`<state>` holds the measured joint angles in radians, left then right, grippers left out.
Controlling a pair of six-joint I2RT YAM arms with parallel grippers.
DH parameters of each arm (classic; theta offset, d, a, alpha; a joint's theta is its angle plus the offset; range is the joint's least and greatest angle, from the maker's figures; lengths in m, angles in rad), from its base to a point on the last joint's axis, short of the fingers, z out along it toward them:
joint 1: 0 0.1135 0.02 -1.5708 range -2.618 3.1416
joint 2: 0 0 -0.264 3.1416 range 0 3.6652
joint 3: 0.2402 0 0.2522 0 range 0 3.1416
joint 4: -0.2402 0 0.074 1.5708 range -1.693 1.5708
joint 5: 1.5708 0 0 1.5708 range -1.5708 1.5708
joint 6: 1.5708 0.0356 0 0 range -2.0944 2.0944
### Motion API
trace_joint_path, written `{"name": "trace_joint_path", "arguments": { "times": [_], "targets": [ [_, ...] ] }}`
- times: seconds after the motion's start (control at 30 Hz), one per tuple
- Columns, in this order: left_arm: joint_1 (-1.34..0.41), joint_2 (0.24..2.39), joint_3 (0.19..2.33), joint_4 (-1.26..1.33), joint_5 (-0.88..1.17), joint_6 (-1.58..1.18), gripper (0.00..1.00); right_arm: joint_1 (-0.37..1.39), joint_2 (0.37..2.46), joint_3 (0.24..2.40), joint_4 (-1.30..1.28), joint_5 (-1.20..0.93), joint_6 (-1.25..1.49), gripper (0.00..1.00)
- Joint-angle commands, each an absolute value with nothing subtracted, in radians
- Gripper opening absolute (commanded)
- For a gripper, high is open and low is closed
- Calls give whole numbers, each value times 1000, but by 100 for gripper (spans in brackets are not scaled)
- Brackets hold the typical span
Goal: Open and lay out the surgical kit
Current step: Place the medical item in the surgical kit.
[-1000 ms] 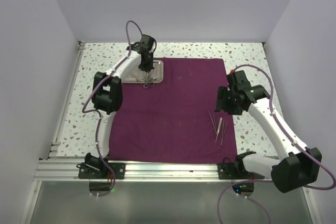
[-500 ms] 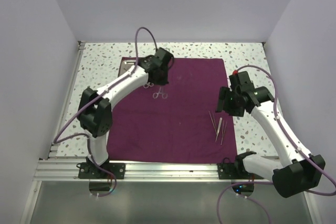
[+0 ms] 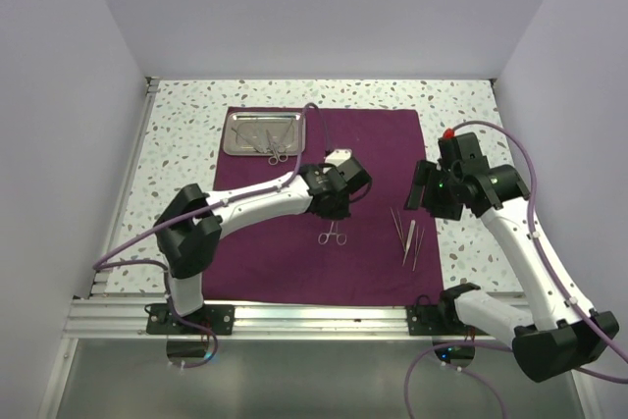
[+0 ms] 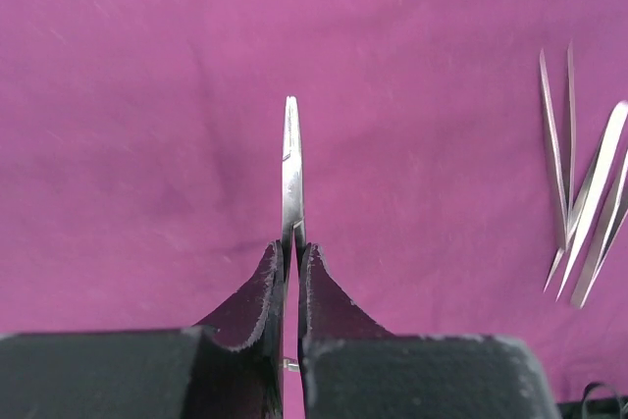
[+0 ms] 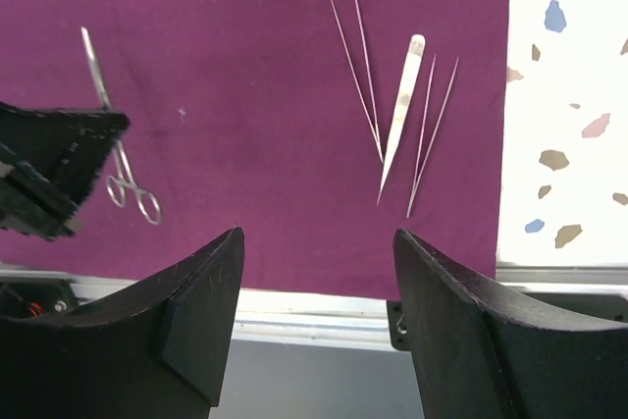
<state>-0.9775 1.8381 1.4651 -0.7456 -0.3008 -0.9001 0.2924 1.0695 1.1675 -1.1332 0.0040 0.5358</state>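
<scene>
The scissors point(image 3: 332, 235) point(image 4: 291, 164) point(image 5: 94, 68) are clamped in the left pincer point(image 3: 332, 215) point(image 4: 291, 252), whose two fingers point(image 4: 260, 291) are pressed together on the shaft. The closed blades stick straight out past the fingertips, and in the overhead view the ring handles show just below the pincer, on the side toward the arm bases. Whether the scissors touch the fabric beneath cannot be told. Under this pincer spreads the magenta-purple cloth wrap point(image 3: 285, 267) point(image 4: 147, 95) point(image 5: 245, 46), opened flat on the speckled table point(image 3: 461, 105) point(image 5: 569, 95). To the pincer's right, near but apart from the scissors, the tweezers point(image 3: 407, 237) point(image 4: 579, 203) point(image 5: 392, 115) lie on the cloth as a loose cluster of thin silver pieces, roughly parallel, close to the cloth's right edge. The right pincer point(image 3: 422, 193) point(image 5: 319, 262) hangs above the far end of that cluster with its fingers point(image 5: 201, 291) spread wide and nothing between them; its own camera sees the tweezers directly ahead of the gap and the left pincer with the scissors off to its left. Well beyond the left pincer, at the far left corner of the cloth, sits the steel tray point(image 3: 240, 134), with a second ring-handled instrument point(image 3: 275, 147) lying inside it.
</scene>
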Motion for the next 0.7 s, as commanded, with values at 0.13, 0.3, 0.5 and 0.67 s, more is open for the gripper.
{"name": "trace_joint_path", "arguments": {
  "times": [0.13, 0.3, 0.5, 0.67],
  "targets": [
    [-1020, 1853, 1414, -687, -282, -991, 3, 290, 1066, 1114, -1135, -40, 551, 66],
    [-1020, 1848, 1436, -690, -246, -957, 54, 290, 1100, 1121, -1114, -25, 555, 66],
    [-1000, 1858, 1591, -787, -276, -862, 68, 290, 1150, 1158, -1100, -20, 575, 66],
    [-839, 1855, 1654, -786, -302, -698, 65, 288, 1183, 1236, -1120, 24, 568, 66]
  ]
}}
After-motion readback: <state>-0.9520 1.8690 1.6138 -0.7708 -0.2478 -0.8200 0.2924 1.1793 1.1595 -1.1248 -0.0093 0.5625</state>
